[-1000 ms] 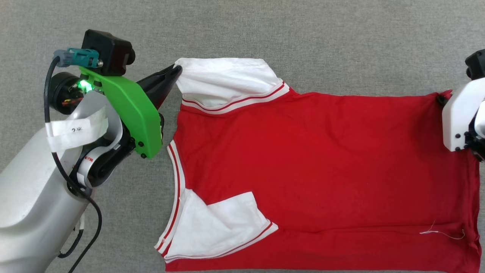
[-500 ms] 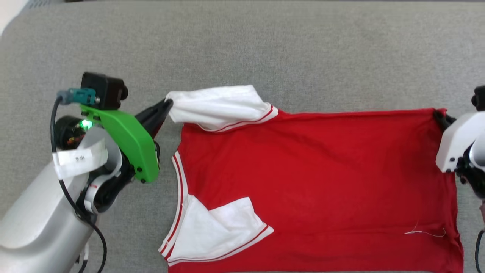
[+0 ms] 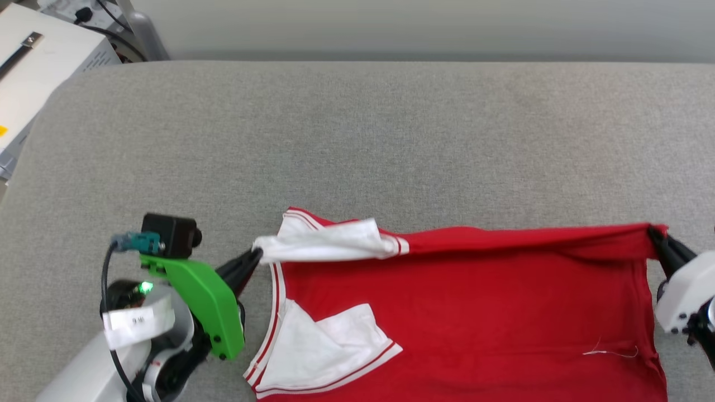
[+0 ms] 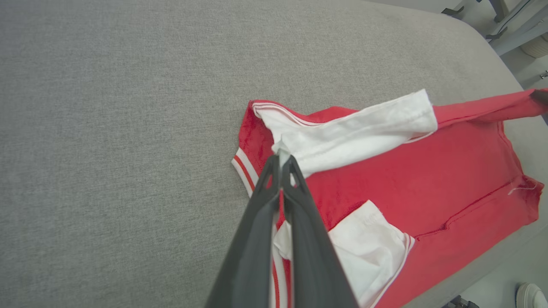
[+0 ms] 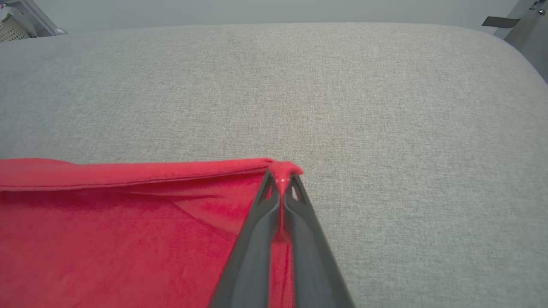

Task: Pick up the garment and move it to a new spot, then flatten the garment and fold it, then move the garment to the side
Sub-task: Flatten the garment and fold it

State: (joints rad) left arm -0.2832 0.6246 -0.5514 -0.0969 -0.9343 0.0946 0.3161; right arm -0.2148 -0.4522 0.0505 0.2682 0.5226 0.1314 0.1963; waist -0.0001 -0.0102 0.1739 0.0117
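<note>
Step in hand: fold, by my reading. The far long edge of the garment (image 3: 475,312) is raised off the table (image 3: 357,139) and stretched between both tools.
Left tool (image 3: 258,254): fingers pressed together, pinching the tip of the white far sleeve (image 3: 329,245) at the shoulder end.
Right tool (image 3: 652,237): fingers pressed together, pinching the far corner of the red hem; the right wrist view shows cloth bunched at the tips.
Garment position: near part of the table, lying sideways, with the neck toward the robot's left and the hem toward its right. The near edge runs out of the bottom of the head view. In the left wrist view it reaches close to the table's near edge.
Done (judged): garment spread roughly flat, body panel mostly smooth. Whether the move to a new spot is complete cannot be told from this moment.
Left (judged): bring the lifted edge over to the near edge, lay it down, make any further folds, then move the garment to the side.
Garment look: red body, plain side up, no print in sight. White short sleeves with red-and-white striped trim.
Near sleeve (image 3: 329,340): lying folded inward on the body, slightly creased.
Neck trim (image 3: 273,312): striped band curving along the left end.
Lifted edge: taut, with a shallow roll along its length.
Loose thread (image 3: 611,353): pale strand near the hem.
</note>
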